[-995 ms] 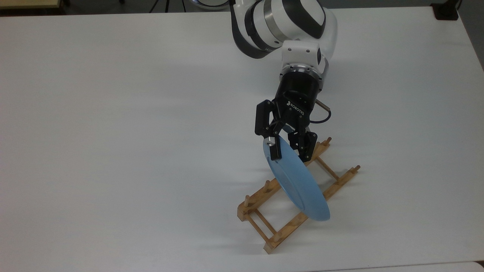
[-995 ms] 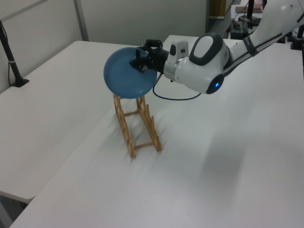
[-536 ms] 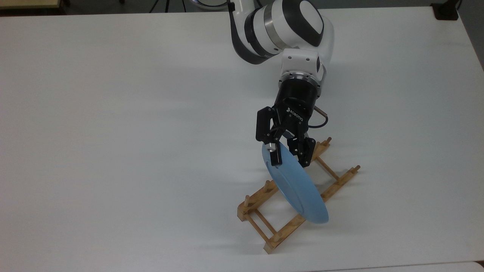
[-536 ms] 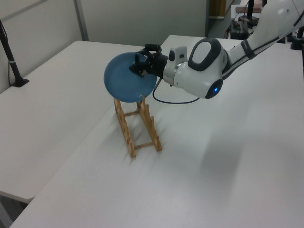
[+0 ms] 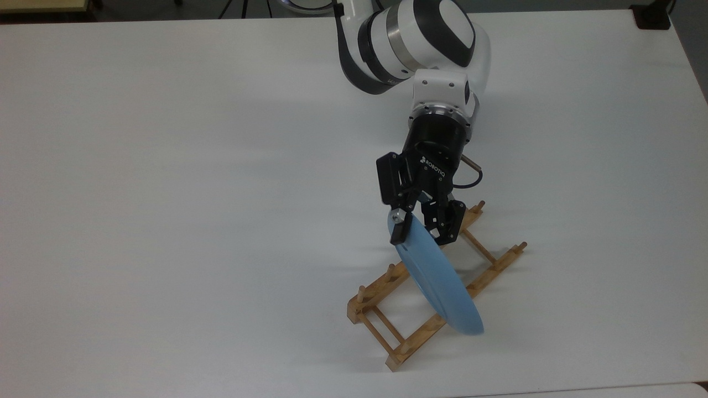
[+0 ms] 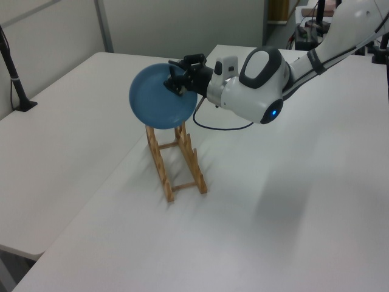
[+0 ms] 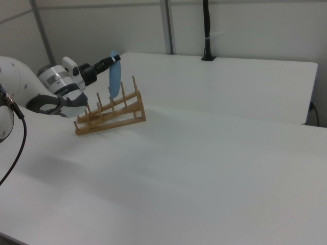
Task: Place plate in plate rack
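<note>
1. Blue plate (image 5: 440, 279) stands on edge above the plate rack (image 5: 387, 323), not yet seated.
2. Gripper (image 5: 423, 232) starts to let go of its upper rim.
3. Line edge up between pegs, lower straight, release only once supported.

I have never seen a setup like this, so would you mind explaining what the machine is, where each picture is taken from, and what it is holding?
The white and black machine is a robot arm ending in a black two-finger gripper. Three fixed cameras watch it: the top view looks down on the white table, while the left view and right view look across it from opposite sides. On the table stands a small wooden plate rack with upright pegs. The gripper is starting to let go of the rim of a light-blue plate, which is on edge over the rack. In the right view the plate hangs upright among the pegs of the rack. Whether its lower edge already rests in a slot I cannot tell.
</note>
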Controlling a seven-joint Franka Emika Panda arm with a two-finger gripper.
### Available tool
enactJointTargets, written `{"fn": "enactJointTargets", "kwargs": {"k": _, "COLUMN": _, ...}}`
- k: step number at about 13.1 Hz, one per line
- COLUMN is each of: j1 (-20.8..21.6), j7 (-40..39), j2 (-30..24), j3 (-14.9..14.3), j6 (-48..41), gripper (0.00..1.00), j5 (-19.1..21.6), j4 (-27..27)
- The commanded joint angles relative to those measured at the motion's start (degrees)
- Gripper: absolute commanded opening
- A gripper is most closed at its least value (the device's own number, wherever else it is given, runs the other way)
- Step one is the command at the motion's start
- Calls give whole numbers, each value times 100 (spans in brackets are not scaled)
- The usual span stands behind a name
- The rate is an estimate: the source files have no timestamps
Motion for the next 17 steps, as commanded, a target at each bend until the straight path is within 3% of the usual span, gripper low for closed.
{"fn": "enactJointTargets", "kwargs": {"k": 1, "j1": 36, "j7": 23, "j2": 73, "j3": 18, "j6": -189, "gripper": 100, "j5": -106, "j4": 172}}
{"fn": "enactJointTargets", "kwargs": {"k": 6, "j1": 36, "j7": 23, "j2": 100, "j3": 45, "j6": -251, "gripper": 100, "j5": -106, "j4": 172}}
{"fn": "enactJointTargets", "kwargs": {"k": 8, "j1": -43, "j7": 23, "j2": -75, "j3": 438, "j6": -295, "gripper": 100, "j5": 112, "j4": 180}}
{"fn": "enactJointTargets", "kwargs": {"k": 12, "j1": -105, "j7": -441, "j2": -593, "j3": 677, "j6": -225, "gripper": 100, "j5": 2050, "j4": 295}}
{"fn": "enactJointTargets", "kwargs": {"k": 17, "j1": -236, "j7": -1795, "j2": -1419, "j3": 818, "j6": -268, "gripper": 100, "j5": 5608, "j4": 339}}
